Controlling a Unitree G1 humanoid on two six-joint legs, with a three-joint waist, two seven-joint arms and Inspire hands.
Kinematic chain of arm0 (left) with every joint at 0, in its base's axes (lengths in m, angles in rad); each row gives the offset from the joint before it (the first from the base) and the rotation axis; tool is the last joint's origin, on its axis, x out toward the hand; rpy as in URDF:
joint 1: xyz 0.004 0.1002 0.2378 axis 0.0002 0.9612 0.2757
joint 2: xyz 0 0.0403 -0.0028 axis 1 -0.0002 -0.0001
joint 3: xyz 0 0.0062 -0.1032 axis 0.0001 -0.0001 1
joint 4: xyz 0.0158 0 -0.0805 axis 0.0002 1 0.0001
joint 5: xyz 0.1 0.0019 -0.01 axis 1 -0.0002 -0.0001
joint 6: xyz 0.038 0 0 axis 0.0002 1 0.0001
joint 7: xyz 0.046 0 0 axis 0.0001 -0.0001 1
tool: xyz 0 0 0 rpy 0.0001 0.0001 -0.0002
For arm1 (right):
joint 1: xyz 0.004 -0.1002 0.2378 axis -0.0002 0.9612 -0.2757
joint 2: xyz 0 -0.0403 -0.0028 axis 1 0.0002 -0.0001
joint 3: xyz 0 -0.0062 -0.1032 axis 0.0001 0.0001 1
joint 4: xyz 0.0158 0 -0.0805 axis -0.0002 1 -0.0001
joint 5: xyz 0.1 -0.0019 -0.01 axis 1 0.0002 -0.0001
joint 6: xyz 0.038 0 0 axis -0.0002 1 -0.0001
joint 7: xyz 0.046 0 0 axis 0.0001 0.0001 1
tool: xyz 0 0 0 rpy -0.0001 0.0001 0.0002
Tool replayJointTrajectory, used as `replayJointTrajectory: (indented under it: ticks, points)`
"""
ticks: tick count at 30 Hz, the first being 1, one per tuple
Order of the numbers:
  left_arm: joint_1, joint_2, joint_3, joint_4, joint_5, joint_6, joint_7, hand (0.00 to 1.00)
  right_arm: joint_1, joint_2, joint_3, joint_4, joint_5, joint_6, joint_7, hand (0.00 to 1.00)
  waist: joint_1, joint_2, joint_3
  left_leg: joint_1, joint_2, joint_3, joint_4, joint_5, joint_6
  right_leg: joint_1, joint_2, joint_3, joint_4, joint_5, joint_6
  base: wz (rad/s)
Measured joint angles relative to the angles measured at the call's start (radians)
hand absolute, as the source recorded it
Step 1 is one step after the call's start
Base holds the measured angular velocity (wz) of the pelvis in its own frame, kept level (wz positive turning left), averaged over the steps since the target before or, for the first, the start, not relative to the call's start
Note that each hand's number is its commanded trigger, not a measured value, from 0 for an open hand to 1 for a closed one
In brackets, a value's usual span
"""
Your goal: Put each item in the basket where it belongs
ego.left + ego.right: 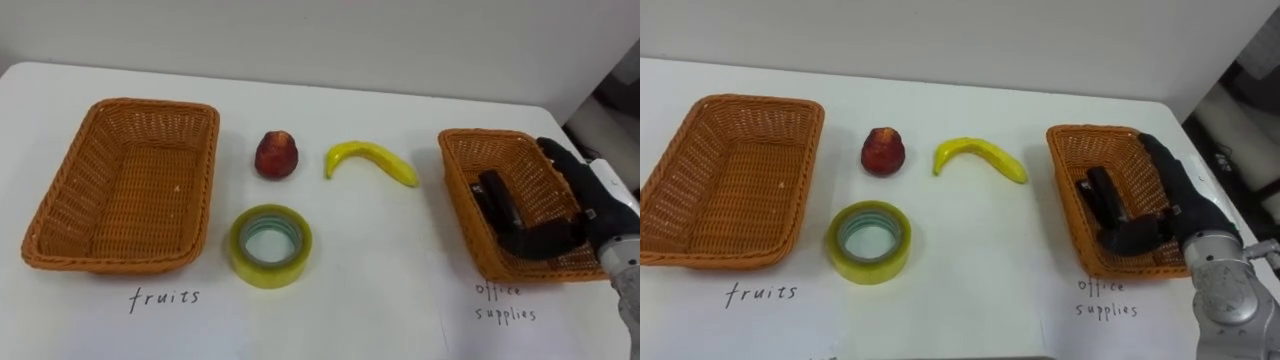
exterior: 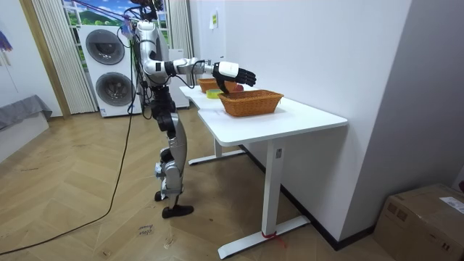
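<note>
My right hand hangs over the wicker basket labelled office supplies at the table's right. Its fingers are stretched out and its thumb points toward a black stapler-like object lying inside that basket; I cannot tell whether the thumb touches it. A red fruit and a yellow banana lie on the white table between the two baskets. A roll of yellow-green tape lies flat in front of the red fruit. The wicker basket labelled fruits stands at the left with nothing in it.
Handwritten labels on the white table sit in front of each basket. In the room view I stand at the table's long side with the right arm held out over the near basket. A wall runs along the table's far edge.
</note>
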Motion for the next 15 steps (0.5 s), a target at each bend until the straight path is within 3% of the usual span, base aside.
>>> replayJointTrajectory:
  ticks: [15]
  points:
    - [0.0, 0.0, -0.002, 0.038, 0.001, -0.001, 0.013, 0.0, -0.019, 0.0, 0.0, -0.006, -0.02, -0.015, -0.056, 0.0, 0.004, 0.013, 0.0042, 0.0, 0.0, 0.0, 0.001, 0.0, 0.0, -0.001, 0.001, -0.001, 0.003, 0.0, 0.0, 0.0]
